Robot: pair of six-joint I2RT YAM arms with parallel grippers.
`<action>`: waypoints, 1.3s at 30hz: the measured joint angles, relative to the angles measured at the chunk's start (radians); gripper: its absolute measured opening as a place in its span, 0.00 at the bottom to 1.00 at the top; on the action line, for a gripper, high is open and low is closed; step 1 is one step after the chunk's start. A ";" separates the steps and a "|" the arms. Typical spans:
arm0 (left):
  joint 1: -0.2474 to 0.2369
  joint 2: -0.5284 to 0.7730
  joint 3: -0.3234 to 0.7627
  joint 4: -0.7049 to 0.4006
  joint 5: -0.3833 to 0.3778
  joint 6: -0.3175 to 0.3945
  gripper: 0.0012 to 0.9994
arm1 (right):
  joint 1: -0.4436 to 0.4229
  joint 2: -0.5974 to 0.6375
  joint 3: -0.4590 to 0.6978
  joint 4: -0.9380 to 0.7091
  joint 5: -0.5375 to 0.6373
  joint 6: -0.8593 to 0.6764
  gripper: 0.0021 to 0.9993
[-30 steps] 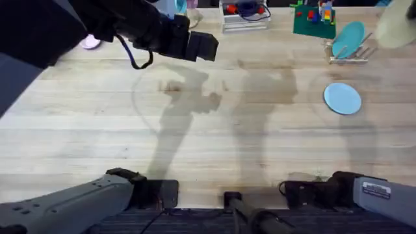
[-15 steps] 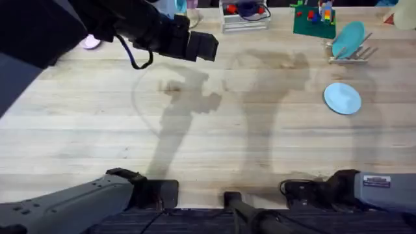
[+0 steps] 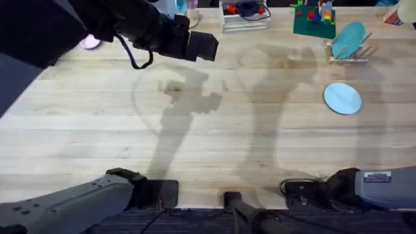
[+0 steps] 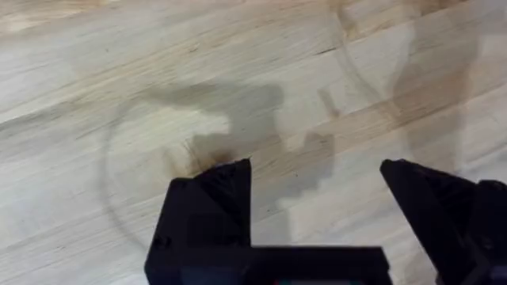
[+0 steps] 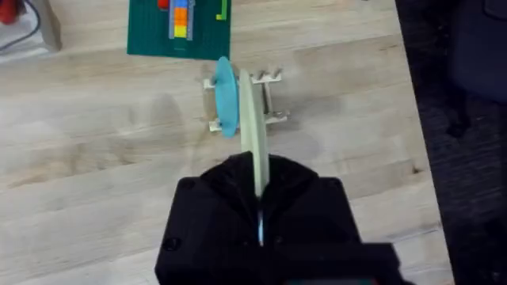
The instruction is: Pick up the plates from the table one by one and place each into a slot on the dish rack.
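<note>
Yellow plate (image 5: 253,134) is held edge-on in the clamped right gripper (image 5: 260,207), now carried farther right, to the right of the rack (image 5: 269,99); slotting looks imminent. Blue plate (image 3: 342,98) lies flat near the rack. Left gripper (image 4: 317,198) hangs spread, empty.

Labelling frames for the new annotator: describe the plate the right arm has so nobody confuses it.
Find the small light wooden dish rack at the table's far right, with a teal round plate upright in it. To its right, the right gripper pinches a pale yellow round plastic plate, seen edge-on. The only other loose plate, light blue, lies flat on the tabletop.
</note>
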 joint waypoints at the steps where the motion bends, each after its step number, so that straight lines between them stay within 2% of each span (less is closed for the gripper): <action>1: 0.000 0.000 0.000 0.000 0.000 0.000 1.00 | -0.004 0.004 0.001 0.000 -0.004 -0.001 0.03; 7: 0.000 0.000 0.000 0.000 0.000 0.000 1.00 | -0.014 0.043 0.002 0.000 -0.022 -0.013 0.03; 22: 0.000 0.000 0.000 0.000 0.000 0.000 1.00 | -0.014 0.052 0.002 0.024 -0.033 -0.038 0.03; 30: 0.000 0.000 0.000 0.000 0.000 0.000 1.00 | -0.035 0.110 0.002 0.044 -0.039 -0.045 0.03; 39: 0.000 0.000 0.000 0.000 0.000 0.000 1.00 | -0.072 0.139 0.002 0.064 -0.121 -0.057 0.03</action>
